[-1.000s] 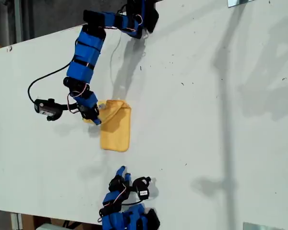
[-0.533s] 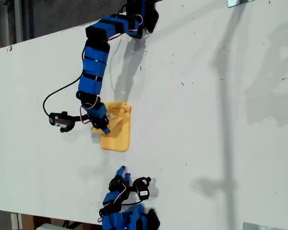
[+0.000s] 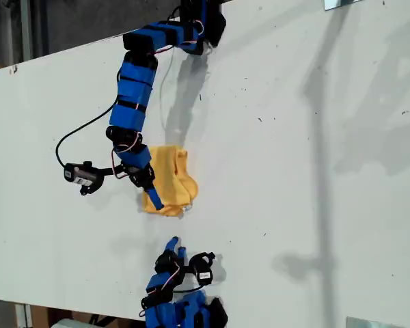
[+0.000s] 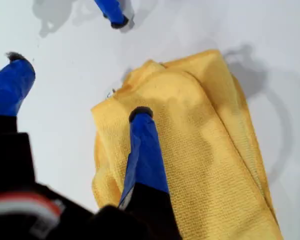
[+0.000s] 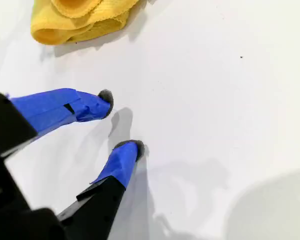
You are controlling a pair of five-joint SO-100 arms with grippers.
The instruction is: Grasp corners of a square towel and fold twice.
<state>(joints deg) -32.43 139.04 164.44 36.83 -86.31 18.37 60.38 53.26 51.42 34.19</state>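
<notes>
- towel (image 3: 169, 181), yellow terry, bunched on white table (image 3: 294, 171), mid, toward exterior view's left
- my first gripper (image 4: 75, 92) spread wide, one finger over cloth, grasping nothing
- my second gripper (image 5: 121, 121) parted, empty, near towel

Bright, even light; soft grey shadows on the white table (image 3: 294, 171); close wrist views slightly blurred.
</notes>
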